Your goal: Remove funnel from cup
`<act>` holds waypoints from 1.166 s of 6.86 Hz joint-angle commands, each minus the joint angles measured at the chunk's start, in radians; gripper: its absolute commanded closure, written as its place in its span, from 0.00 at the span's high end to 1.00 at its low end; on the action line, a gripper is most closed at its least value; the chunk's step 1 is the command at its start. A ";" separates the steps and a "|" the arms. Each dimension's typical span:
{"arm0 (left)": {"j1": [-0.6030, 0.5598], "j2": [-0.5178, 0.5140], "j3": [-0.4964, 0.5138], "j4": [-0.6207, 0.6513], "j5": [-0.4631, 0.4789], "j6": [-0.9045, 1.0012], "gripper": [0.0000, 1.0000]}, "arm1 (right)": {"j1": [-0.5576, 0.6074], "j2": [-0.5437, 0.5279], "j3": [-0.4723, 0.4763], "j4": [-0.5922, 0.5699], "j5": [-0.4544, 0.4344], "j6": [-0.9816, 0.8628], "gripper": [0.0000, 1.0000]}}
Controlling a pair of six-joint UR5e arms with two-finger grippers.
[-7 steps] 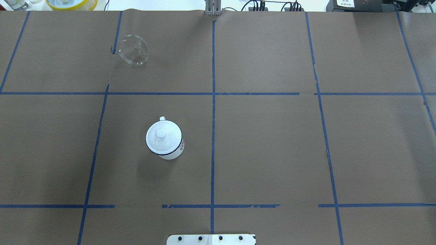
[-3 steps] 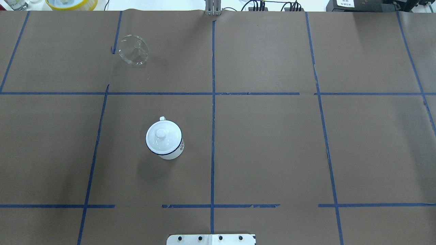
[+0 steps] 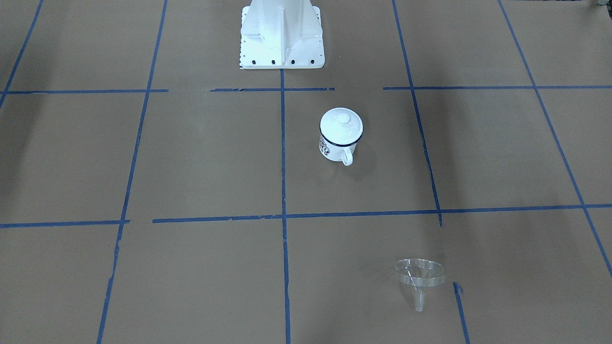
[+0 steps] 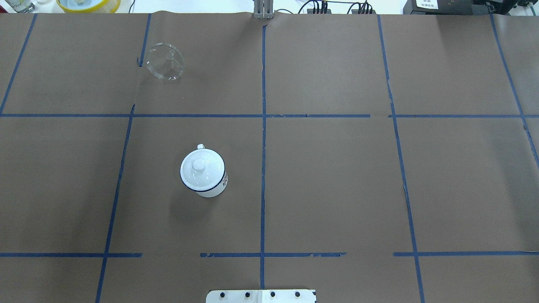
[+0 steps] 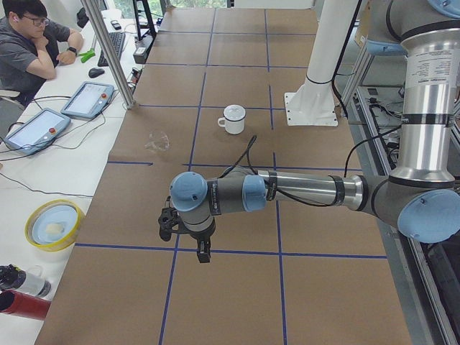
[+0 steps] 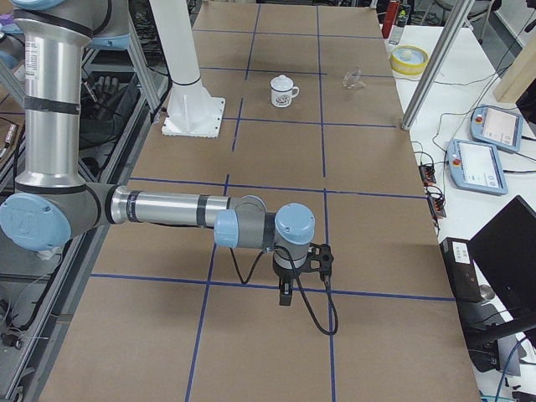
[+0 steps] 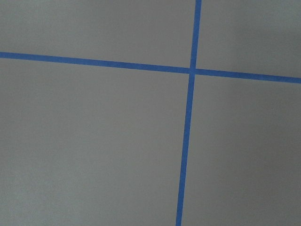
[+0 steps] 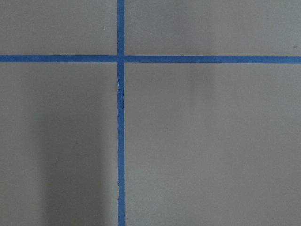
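Clear funnel (image 4: 165,61) lies tipped on the counter (image 4: 337,168), far left, well apart from the cup (image 4: 214,188), spout pointing away from the robot, edges faint; left end effector (image 5: 204,251) and right end effector (image 6: 285,295) spread or pressed together, cannot tell.

Brown paper table (image 4: 337,176) — blue tape grid (image 4: 263,139).

- I am working in a robotics lab: grey-and-blue industrial arms (image 5: 309,188) reach over the table beside a bolted white pedestal (image 3: 282,33).
- Brown paper (image 4: 328,176) covers the table, gridded with blue tape (image 4: 263,168).
- On the adjoining white bench an operator (image 5: 25,50) sits by teach pendants (image 5: 88,99) and a keyboard (image 5: 115,42).
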 commanded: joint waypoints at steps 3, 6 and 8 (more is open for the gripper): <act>0.000 -0.001 -0.014 -0.010 -0.004 0.001 1.00 | 0.000 0.000 0.000 0.000 0.000 0.000 1.00; 0.000 -0.001 -0.015 -0.010 -0.004 0.001 1.00 | 0.000 0.000 0.000 0.000 0.000 0.000 1.00; 0.000 -0.002 -0.015 -0.010 -0.004 0.001 1.00 | 0.000 0.000 0.000 0.000 0.000 0.000 1.00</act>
